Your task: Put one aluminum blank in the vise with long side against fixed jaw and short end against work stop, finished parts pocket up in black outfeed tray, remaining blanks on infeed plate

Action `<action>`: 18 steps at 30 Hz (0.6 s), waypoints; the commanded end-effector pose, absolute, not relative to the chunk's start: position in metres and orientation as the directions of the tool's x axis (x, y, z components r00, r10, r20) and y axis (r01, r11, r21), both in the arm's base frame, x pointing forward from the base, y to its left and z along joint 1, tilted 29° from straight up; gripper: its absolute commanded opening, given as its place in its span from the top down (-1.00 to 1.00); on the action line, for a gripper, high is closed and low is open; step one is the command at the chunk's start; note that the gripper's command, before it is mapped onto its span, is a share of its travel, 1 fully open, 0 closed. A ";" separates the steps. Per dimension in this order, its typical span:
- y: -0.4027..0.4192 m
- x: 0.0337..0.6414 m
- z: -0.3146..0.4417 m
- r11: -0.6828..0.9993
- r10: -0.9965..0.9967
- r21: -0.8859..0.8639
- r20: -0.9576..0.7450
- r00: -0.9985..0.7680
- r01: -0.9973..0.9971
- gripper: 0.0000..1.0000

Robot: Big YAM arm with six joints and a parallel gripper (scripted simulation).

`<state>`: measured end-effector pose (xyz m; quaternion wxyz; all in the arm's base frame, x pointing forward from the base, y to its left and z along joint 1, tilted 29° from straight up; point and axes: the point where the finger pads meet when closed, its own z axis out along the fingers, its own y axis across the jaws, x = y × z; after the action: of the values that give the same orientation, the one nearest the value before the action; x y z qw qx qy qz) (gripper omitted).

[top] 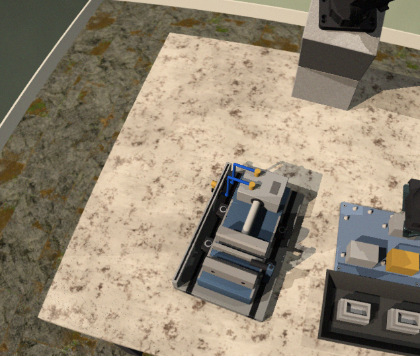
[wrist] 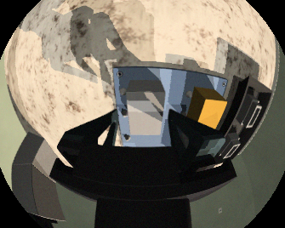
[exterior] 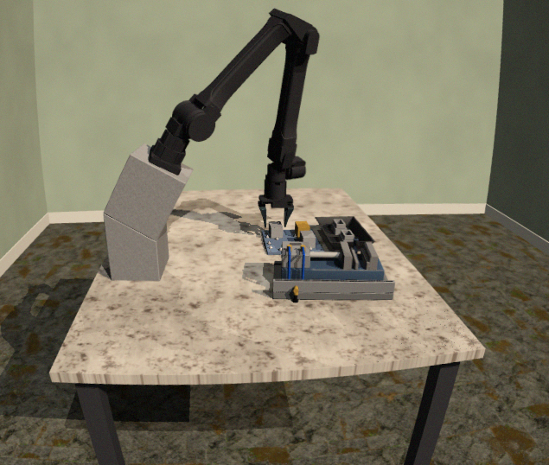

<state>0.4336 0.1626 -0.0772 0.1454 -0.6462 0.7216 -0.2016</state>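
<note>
The gripper (exterior: 276, 223) (wrist: 143, 112) is open and empty, pointing down just above a gray blank (top: 396, 225) (exterior: 275, 230) (wrist: 145, 119) on the blue infeed plate (top: 363, 227) (wrist: 174, 82). Its fingers stand over opposite sides of that blank. A second gray blank (top: 362, 253) (exterior: 308, 238) and a yellow brass blank (top: 402, 261) (exterior: 302, 228) (wrist: 213, 113) stand on the plate. The second gray blank is hidden in the wrist view. Two finished parts (top: 353, 319) (top: 403, 325) lie pocket up in the black outfeed tray (top: 380, 282). The open vise (top: 229, 269) shows no blank between its jaws.
The vise stands left of the plate and tray in the top view, with blue hoses (top: 244, 167) on its moving-jaw end and a raised side rail (top: 202, 225). The work stop (top: 258, 263) is between the jaws. The tray walls adjoin the plate's edge. Short pins (top: 370, 211) rise from the plate.
</note>
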 end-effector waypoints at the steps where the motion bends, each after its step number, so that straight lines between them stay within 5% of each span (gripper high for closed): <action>1: 0.165 0.444 -0.074 0.080 -0.993 -0.494 0.041 -0.115 -0.866 -0.28; 18: 0.165 0.443 -0.076 0.078 -0.993 -0.493 0.042 -0.114 -0.866 -0.28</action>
<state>0.4353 0.1636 -0.0781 0.1466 -0.6466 0.7209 -0.2018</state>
